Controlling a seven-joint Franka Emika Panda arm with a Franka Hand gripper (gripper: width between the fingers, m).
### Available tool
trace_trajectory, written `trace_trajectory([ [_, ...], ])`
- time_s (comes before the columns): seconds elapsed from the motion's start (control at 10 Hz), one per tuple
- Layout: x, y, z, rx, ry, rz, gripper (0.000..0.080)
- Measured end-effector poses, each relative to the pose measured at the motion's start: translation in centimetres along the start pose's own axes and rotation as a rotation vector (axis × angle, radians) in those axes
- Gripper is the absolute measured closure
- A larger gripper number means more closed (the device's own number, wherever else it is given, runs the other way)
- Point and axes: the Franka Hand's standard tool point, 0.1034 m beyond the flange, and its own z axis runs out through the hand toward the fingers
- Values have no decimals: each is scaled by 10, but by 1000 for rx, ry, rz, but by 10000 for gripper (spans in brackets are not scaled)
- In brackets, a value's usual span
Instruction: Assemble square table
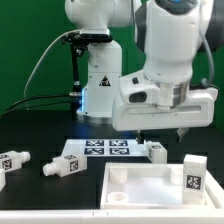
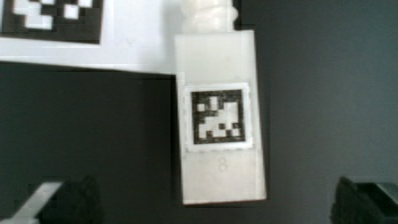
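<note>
Seen in the exterior view, everything is placed from the thin flat white marker board, which lies on the black table.

- **Far left:** Well off to the exterior view's left of the board lies a short white blocky plastic leg with a black-and-white square tag on it.
- **Left of the board:** A second white tagged leg lies on its side near the board's left end.
- **Right end of the board:** A third white leg lies close against the board (whether they touch cannot be told).
- **In front of the board:** Nearer the camera and to the right sits the white plastic square slab, with its raised rim facing up.
- **Far right:** A fourth white leg stands upright at the slab's near right corner, tag toward the camera. It is well to the right of the board.

The wrist view looks down on one leg lying flat just beside a tagged corner of the marker board. This leg is a long square-sided white block with a tag on its upper face. A ribbed peg sticks out of the end nearest the board.

The gripper is spread wide and grasps nothing. Its dark fingertips stand on either side of the leg's plain end, and bare table shows between each fingertip and the block.
</note>
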Motion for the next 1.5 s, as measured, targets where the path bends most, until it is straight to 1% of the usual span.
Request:
trace_trajectory([
  [0.1,-2,-3,2,-1,-53,14,151],
  [0.2,-4,-1,3,1,-94,20,151],
  [0.3,-6,1,4,4,-163,29,151],
  [0.4,-6,4,6,3,-226,56,151],
  [0.5,-4,9,10,-1,-337,105,151],
  [0.6,4,13,12,2,-401,112,151],
  [0.7,9,12,18,4,-434,119,151],
  [0.8,9,6,24,1,-437,125,151],
  [1.0,12,-4,29,-8,-417,147,151],
  [1.2,7,-2,35,-25,-430,214,151],
  [1.3,8,-1,34,-23,-427,217,204],
  [1.5,8,0,34,-22,-428,221,480],
])
